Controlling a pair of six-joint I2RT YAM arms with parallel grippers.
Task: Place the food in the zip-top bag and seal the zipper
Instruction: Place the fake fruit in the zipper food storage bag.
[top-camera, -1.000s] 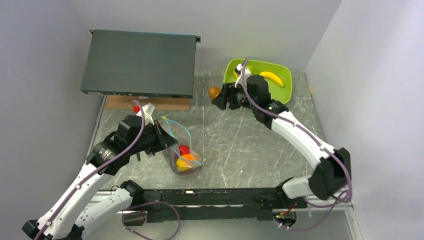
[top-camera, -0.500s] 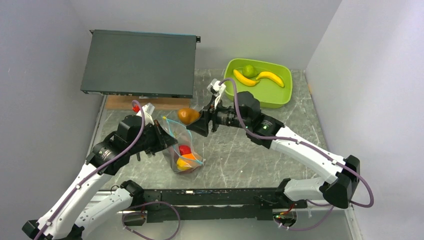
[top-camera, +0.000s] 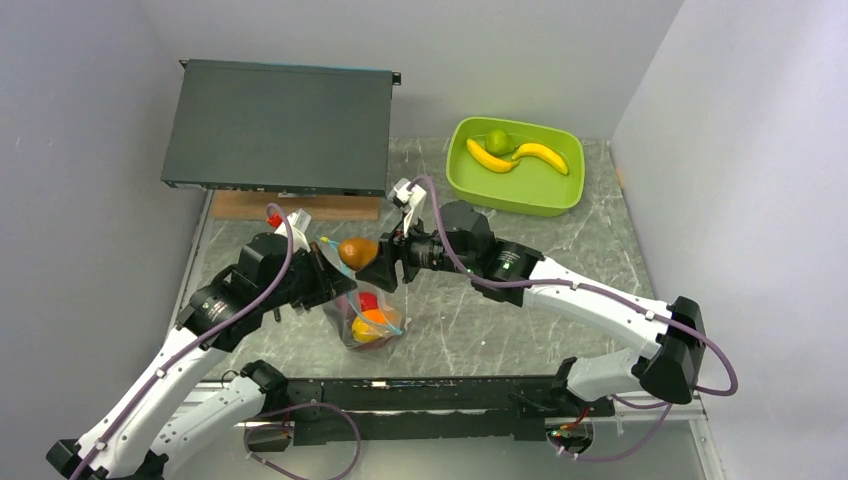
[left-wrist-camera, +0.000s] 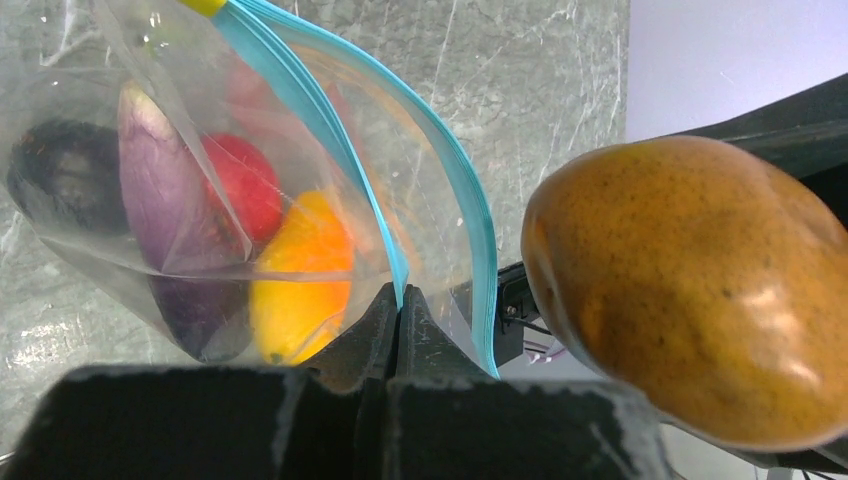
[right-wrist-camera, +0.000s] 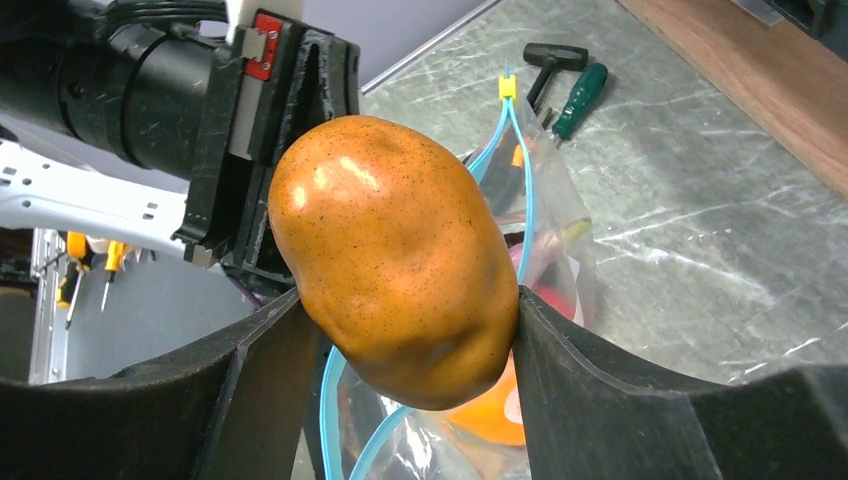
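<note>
The clear zip-top bag (top-camera: 368, 320) lies on the table with its mouth open. My left gripper (top-camera: 336, 282) is shut on one side of the teal zipper (left-wrist-camera: 330, 140), pinched at the fingertips (left-wrist-camera: 398, 300). Inside the bag (left-wrist-camera: 420, 200) are a red apple (left-wrist-camera: 245, 185), a purple eggplant (left-wrist-camera: 165, 210) and an orange piece (left-wrist-camera: 300, 280). My right gripper (top-camera: 372, 262) is shut on the orange-brown fruit (top-camera: 356, 250) and holds it just above the bag's mouth. The fruit fills the right wrist view (right-wrist-camera: 395, 260) and shows in the left wrist view (left-wrist-camera: 690, 300).
A lime-green tub (top-camera: 560, 192) at the back right holds a lime (top-camera: 497, 140) and two bananas (top-camera: 490, 158). A dark flat box (top-camera: 280, 125) rests on a wooden board (top-camera: 300, 207) at the back left. A green-handled screwdriver (right-wrist-camera: 578, 95) lies beyond the bag.
My right arm has carried the fruit from beside the green tub leftward and down to just over the bag's open mouth. The left gripper and bag have not moved.
</note>
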